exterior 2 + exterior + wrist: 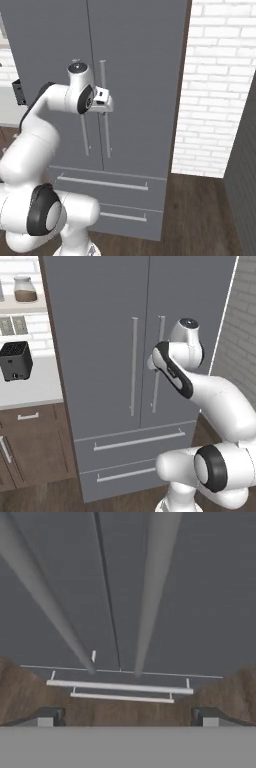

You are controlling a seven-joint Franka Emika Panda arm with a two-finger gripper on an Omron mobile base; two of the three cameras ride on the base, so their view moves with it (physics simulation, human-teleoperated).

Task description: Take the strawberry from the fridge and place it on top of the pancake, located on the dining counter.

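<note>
The grey double-door fridge stands with both doors shut. Two long bar handles run down its middle, left one and right one. My gripper is open and empty, held close in front of the right door's handle at mid height. In the hand view both handles stretch away towards the drawer handles, and my fingertips stand far apart. The strawberry, the pancake and the dining counter are out of view.
Left of the fridge is a white counter on dark-brown cabinets, with a black toaster on it and a jar on a shelf above. A white brick wall rises right of the fridge, over wooden floor.
</note>
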